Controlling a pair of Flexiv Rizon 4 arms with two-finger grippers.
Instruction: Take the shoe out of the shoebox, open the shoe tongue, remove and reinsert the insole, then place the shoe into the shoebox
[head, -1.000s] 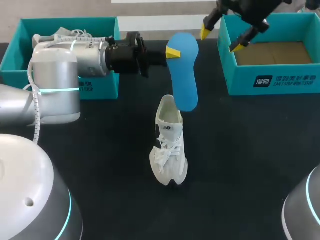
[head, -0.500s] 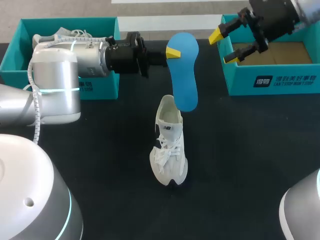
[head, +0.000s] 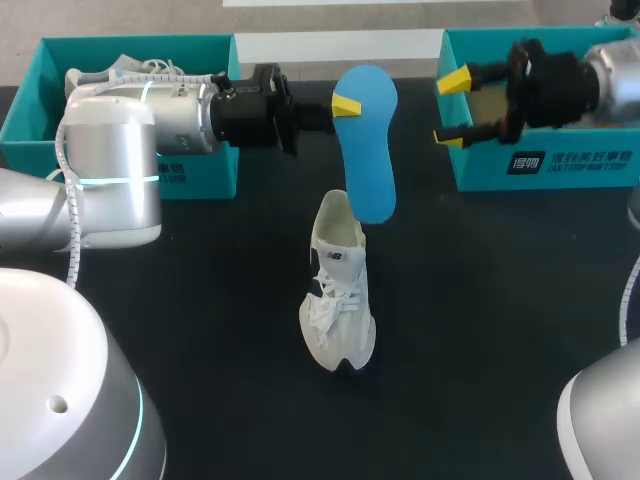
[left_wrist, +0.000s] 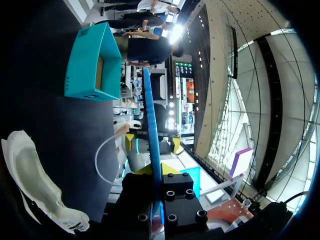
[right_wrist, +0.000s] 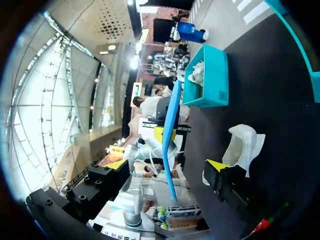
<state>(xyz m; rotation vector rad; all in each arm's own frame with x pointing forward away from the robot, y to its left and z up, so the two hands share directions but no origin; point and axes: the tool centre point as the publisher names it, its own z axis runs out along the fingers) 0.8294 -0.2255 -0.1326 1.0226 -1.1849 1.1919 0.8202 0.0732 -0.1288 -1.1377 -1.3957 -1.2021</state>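
A white shoe (head: 338, 295) stands upright on the black table, toe toward me. Above its heel hangs a blue insole (head: 367, 140), with my left gripper (head: 345, 104) shut on its upper end. In the left wrist view the insole (left_wrist: 151, 130) runs edge-on out from between the fingers, and the shoe (left_wrist: 30, 175) lies off to one side. My right gripper (head: 452, 108) is open, level with the left wall of the right teal shoebox (head: 545, 170), fingers pointing at the insole. In the right wrist view the insole (right_wrist: 171, 140) and shoe (right_wrist: 243, 145) lie ahead of its fingertip (right_wrist: 216, 166).
The right shoebox shows only a bare cardboard floor. A second teal shoebox (head: 30, 100) at the far left holds another pale shoe (head: 140, 70). My left arm's grey body stretches across in front of that box.
My right gripper has come down from over the right shoebox's far corner and turned, so its fingers now point left toward the insole. The left arm, insole and shoe have not moved.
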